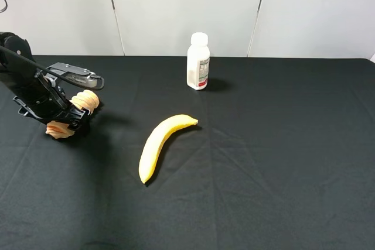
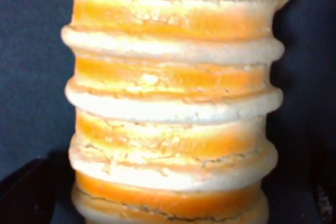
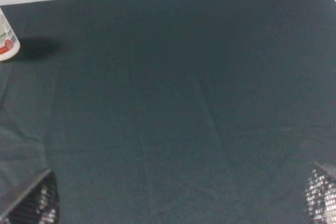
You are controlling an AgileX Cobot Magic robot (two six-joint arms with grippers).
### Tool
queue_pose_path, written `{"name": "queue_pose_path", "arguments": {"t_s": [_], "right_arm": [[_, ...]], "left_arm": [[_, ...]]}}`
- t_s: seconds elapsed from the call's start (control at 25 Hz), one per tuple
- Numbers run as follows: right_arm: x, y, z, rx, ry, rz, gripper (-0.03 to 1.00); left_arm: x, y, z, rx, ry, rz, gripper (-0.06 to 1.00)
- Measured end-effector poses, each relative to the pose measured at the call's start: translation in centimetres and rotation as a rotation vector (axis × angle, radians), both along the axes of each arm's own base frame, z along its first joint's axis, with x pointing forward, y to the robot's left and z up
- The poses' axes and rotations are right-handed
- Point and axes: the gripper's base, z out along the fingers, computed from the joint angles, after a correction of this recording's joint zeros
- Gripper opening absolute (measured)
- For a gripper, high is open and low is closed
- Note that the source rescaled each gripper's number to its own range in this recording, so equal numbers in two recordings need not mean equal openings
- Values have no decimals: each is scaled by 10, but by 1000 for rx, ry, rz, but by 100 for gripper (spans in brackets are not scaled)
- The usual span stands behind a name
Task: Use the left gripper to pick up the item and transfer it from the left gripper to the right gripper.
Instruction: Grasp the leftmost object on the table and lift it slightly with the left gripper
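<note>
The item [image 1: 87,100] is a tan ridged spiral roll lying on the black table at the far left. My left gripper [image 1: 68,116] is down over its middle, with one jaw on each side, so only the roll's two ends show in the exterior view. In the left wrist view the item [image 2: 173,103] fills the frame. The dark fingertips [image 2: 23,190] sit at the lower corners with a small gap to the roll, so the gripper is open. My right gripper [image 3: 176,203] is open and empty, and is out of the exterior view.
A yellow banana [image 1: 161,144] lies near the table's middle. A white bottle [image 1: 198,61] stands upright at the back centre, and its edge shows in the right wrist view [image 3: 6,43]. A black cloth [image 1: 281,156] covers the table.
</note>
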Motion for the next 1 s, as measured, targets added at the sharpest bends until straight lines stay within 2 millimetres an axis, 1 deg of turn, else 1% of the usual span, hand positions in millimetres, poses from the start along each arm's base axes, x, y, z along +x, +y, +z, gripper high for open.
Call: {"name": "queue_pose_path", "arguments": {"t_s": [0.04,0.08,0.12,0.24,0.48,0.56,0.64,0.76,1.0], "right_arm": [[0,0,0,0,0,0,100],[0,0,0,0,0,0,100],[0,0,0,0,0,0,100],[0,0,0,0,0,0,100],[0,0,0,0,0,0,100],[0,0,0,0,0,0,100],[0,0,0,0,0,0,100],[0,0,0,0,0,0,100],[0,0,0,0,0,0,100]], "left_arm": [[0,0,0,0,0,0,94],[0,0,0,0,-1,0,87],[0,0,0,0,-1,0,87],[0,0,0,0,-1,0,72],[0,0,0,0,-1,0,38],[0,0,0,0,-1,0,30],[0,0,0,0,-1,0,24],[0,0,0,0,-1,0,18],[0,0,0,0,-2,0,12]]}}
